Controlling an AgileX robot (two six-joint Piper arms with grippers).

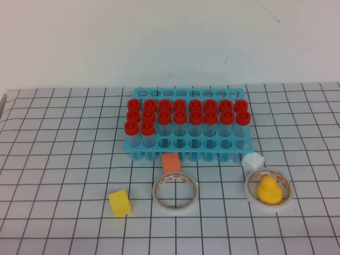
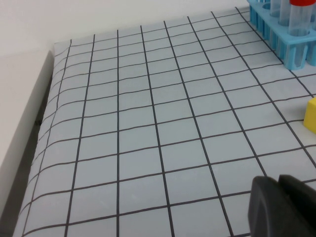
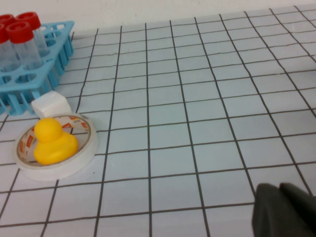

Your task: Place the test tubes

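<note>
Yellow cube-shaped block (image 1: 120, 203): nearest the camera, in front of the left end of the light-blue plastic rack (image 1: 186, 155), well apart from it.
Test tubes: clear tubes with red caps (image 1: 180, 116), all upright in the rack.
Progress: two rows look full. The front row holds two tubes at its left end, with six holes bare; the rearmost row is bare too. No loose tube shows, so I cannot tell what is left.
Left gripper (image 2: 279, 190): dark fingers pressed together, holding nothing, low over the mat well off the rack's left.
Right gripper (image 3: 281, 195): pressed together and empty, well off the rack's right.
Orange block (image 1: 171, 162): just in front of the rack.
White block (image 1: 253, 161): at the rack's front right corner.
White tape roll (image 1: 175, 206): flat, near the orange block.
Second tape roll (image 1: 251, 187): near the white block, ringing a yellow toy duck (image 1: 269, 189).
Surface: pale mat with black grid (image 1: 64, 159).
Room: plain white wall (image 1: 159, 42) behind the rack.
</note>
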